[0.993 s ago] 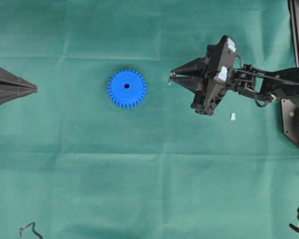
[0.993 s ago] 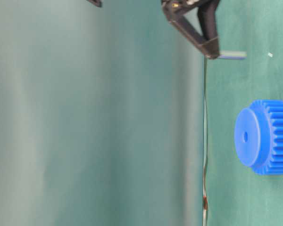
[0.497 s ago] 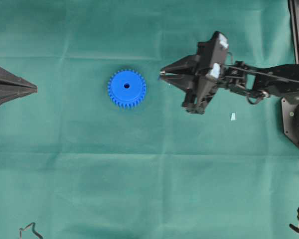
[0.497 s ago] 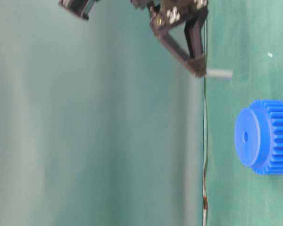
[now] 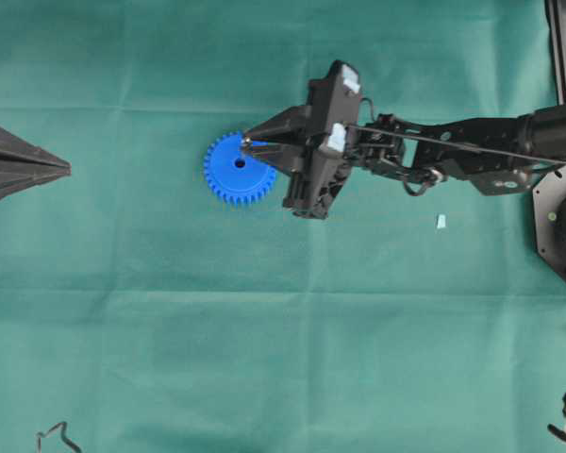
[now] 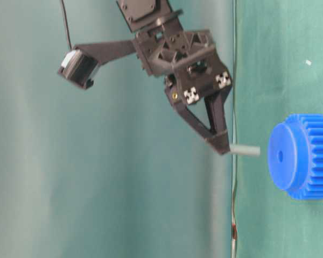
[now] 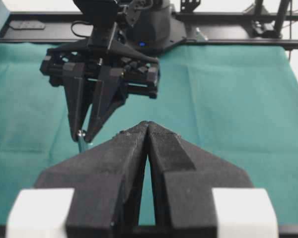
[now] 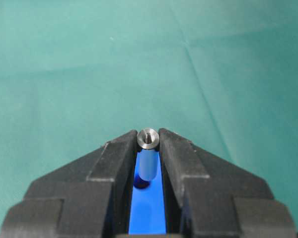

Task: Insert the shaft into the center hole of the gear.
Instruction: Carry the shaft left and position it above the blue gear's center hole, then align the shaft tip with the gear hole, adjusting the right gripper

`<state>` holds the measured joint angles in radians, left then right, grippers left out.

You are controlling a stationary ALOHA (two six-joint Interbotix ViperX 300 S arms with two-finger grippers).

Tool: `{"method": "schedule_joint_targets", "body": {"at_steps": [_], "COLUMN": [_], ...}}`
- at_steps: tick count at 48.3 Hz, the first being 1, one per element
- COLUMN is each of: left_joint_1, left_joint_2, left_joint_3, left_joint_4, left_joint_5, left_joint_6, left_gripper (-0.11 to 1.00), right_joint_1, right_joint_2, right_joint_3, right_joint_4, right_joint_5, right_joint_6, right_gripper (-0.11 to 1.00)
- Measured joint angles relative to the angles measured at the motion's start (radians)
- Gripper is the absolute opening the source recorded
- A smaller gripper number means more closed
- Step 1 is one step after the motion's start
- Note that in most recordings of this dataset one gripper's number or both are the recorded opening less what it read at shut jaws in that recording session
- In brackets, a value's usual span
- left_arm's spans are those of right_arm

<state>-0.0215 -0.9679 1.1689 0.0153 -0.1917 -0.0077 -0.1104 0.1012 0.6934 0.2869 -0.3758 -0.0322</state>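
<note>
Overhead: the right tool (image 5: 248, 143) pinches the shaft (image 5: 246, 142) above the gear (image 5: 234, 170) rim, having crossed from well right of it. The left tool (image 5: 64, 169) waits far left.

Table-level: shaft (image 6: 244, 150) points at the gear (image 6: 301, 156), apart from the center hole (image 6: 280, 156).

Left wrist: left tool (image 7: 148, 125) pressed together.

Right wrist: shaft (image 8: 148, 138) clamped between the fingers (image 8: 120, 148).

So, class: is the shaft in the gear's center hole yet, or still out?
Out. In the table-level view the shaft, held by the right gripper, ends short of the gear, and the center hole shows empty.
</note>
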Motion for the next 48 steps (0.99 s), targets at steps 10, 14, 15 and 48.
{"method": "schedule_joint_targets", "body": {"at_steps": [10, 14, 15, 48], "left_joint_1": [0.0, 0.0, 0.0, 0.0], "left_joint_2": [0.0, 0.0, 0.0, 0.0], "left_joint_3": [0.0, -0.002, -0.002, 0.0], "left_joint_4": [-0.002, 0.0, 0.0, -0.002], "left_joint_5": [0.0, 0.0, 0.0, 0.0], "left_joint_6": [0.0, 0.0, 0.0, 0.0], "left_gripper": [0.0, 0.0, 0.0, 0.0], "right_joint_1": [0.009, 0.009, 0.009, 0.009], "right_joint_2": [0.015, 0.015, 0.015, 0.078], "right_joint_3": [-0.025, -0.025, -0.025, -0.034], "right_joint_4": [0.0, 0.0, 0.0, 0.002], "right_joint_5": [0.009, 0.009, 0.009, -0.002], "right_joint_6": [0.0, 0.0, 0.0, 0.005], "right_gripper": [0.17, 0.17, 0.17, 0.17]}}
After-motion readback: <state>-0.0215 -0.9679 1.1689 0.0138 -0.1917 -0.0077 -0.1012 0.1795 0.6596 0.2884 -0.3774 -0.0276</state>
